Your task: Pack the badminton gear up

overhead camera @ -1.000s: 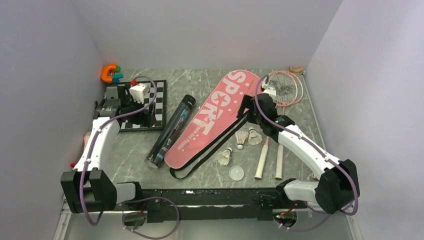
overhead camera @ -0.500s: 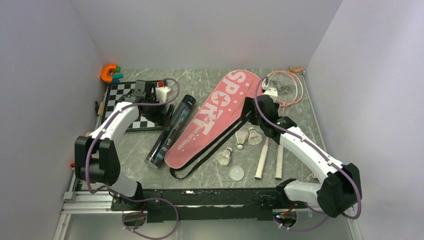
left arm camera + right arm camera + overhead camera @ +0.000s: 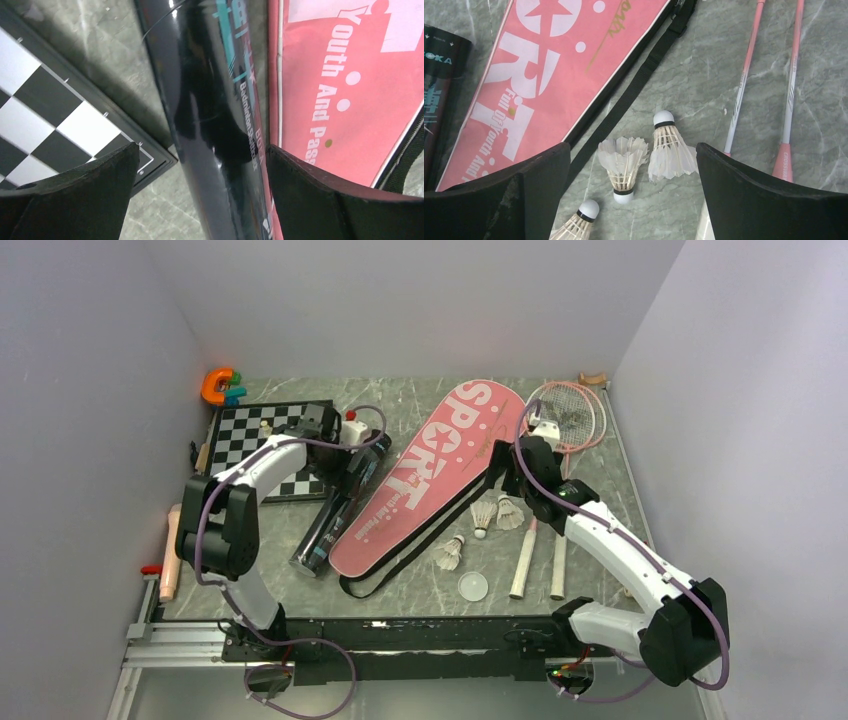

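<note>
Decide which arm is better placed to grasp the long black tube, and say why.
Left. The left gripper is open astride the long black tube. The right gripper is open over white feather shuttlecocks, across the pink racket-shaped bag.

Two pink-framed rackets [image 3: 574, 406], three white feather shuttlecocks [image 3: 484, 515], one long black tube [image 3: 326, 528], one pink bag [image 3: 440, 460] — plus one chessboard [image 3: 248, 434], one orange U-shaped toy [image 3: 214, 386], one small clear disc [image 3: 472, 586]
</note>
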Controlling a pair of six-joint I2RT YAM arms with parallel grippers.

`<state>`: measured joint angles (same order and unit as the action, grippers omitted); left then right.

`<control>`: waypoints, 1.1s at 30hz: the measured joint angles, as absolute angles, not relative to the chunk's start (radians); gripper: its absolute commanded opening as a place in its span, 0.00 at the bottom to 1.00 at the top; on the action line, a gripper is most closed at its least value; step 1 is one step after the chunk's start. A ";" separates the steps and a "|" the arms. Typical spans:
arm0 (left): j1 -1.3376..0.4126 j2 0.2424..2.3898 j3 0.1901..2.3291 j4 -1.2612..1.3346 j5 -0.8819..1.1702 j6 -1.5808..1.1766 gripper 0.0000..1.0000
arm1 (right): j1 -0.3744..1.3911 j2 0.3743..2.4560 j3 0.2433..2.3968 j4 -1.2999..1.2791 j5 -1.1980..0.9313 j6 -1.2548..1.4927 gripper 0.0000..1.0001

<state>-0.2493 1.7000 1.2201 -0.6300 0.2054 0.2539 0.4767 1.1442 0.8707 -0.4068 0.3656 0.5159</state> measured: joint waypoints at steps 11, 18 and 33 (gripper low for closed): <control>-0.272 1.781 1.227 -0.581 0.194 0.298 0.85 | 0.477 1.130 0.864 -0.429 0.366 0.528 1.00; -0.282 1.781 1.209 -0.556 0.206 0.326 0.65 | 0.477 1.131 0.864 -0.448 0.363 0.543 1.00; -0.283 1.551 1.056 -0.686 0.258 0.477 0.47 | 0.478 1.133 0.866 -0.465 0.329 0.551 1.00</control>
